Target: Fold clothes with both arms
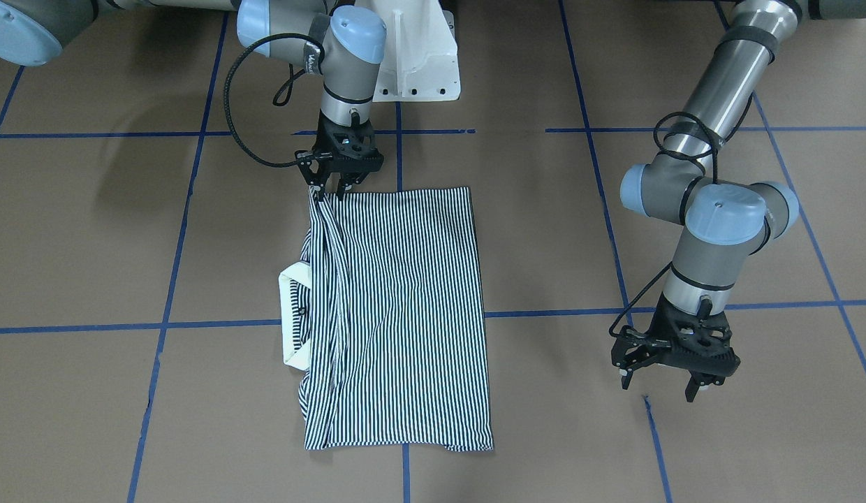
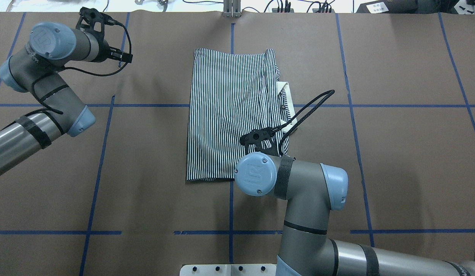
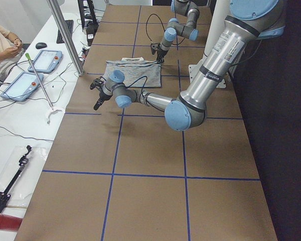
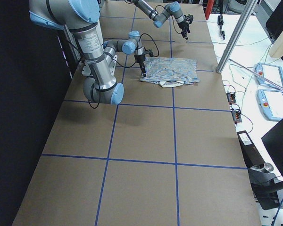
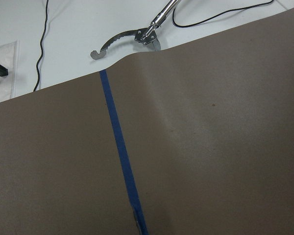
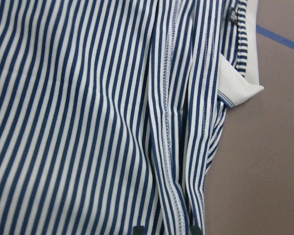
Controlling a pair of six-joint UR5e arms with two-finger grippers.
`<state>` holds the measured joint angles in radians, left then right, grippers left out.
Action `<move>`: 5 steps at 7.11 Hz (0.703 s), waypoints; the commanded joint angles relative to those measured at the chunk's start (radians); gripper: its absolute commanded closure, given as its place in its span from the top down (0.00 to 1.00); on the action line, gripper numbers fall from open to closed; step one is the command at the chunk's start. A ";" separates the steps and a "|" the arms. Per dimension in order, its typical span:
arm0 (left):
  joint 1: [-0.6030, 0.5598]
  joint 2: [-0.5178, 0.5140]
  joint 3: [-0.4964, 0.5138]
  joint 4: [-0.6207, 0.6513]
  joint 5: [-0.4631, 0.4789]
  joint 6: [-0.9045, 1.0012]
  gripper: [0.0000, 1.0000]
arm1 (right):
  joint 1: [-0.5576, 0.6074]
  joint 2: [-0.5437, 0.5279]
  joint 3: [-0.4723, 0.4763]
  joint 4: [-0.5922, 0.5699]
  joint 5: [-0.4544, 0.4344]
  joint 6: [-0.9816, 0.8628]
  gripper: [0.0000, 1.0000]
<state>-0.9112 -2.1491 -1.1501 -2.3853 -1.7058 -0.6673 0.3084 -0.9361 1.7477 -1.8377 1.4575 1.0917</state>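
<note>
The striped polo shirt [image 1: 405, 307] lies folded into a long rectangle at the table's middle, and its cream collar [image 1: 290, 321] sticks out on one long side. It also shows in the overhead view [image 2: 226, 111]. My right gripper [image 1: 330, 190] is at the shirt's corner nearest the robot, on the collar side, partly open and closing on a bunched fold of the striped cloth. In the right wrist view both fingertips [image 6: 137, 228] flank that fold. My left gripper [image 1: 660, 384] is open and empty, hovering over bare table well away from the shirt, near the far edge [image 2: 107, 36].
The white pedestal base [image 1: 419, 63] stands just behind the right gripper. Blue tape lines [image 5: 120, 156] cross the brown table cover. Past the far edge is a white bench with a metal tool [image 5: 132, 36], tablets [image 3: 45, 60] and a seated person [image 3: 0, 45].
</note>
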 commanded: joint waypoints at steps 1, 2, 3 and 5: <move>0.000 0.000 0.000 0.000 0.000 0.000 1.00 | -0.002 -0.003 -0.011 -0.002 -0.003 -0.009 0.32; 0.000 0.000 0.000 0.000 0.000 0.000 1.00 | 0.000 -0.004 -0.010 -0.005 -0.005 -0.010 0.10; 0.000 0.000 0.000 -0.002 0.000 0.000 1.00 | 0.004 -0.004 -0.008 -0.005 -0.006 -0.010 0.00; 0.000 0.000 0.000 -0.002 0.002 0.000 1.00 | 0.023 -0.013 0.006 -0.006 -0.005 -0.010 0.00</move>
<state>-0.9112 -2.1491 -1.1505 -2.3867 -1.7055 -0.6679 0.3199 -0.9437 1.7439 -1.8431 1.4517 1.0816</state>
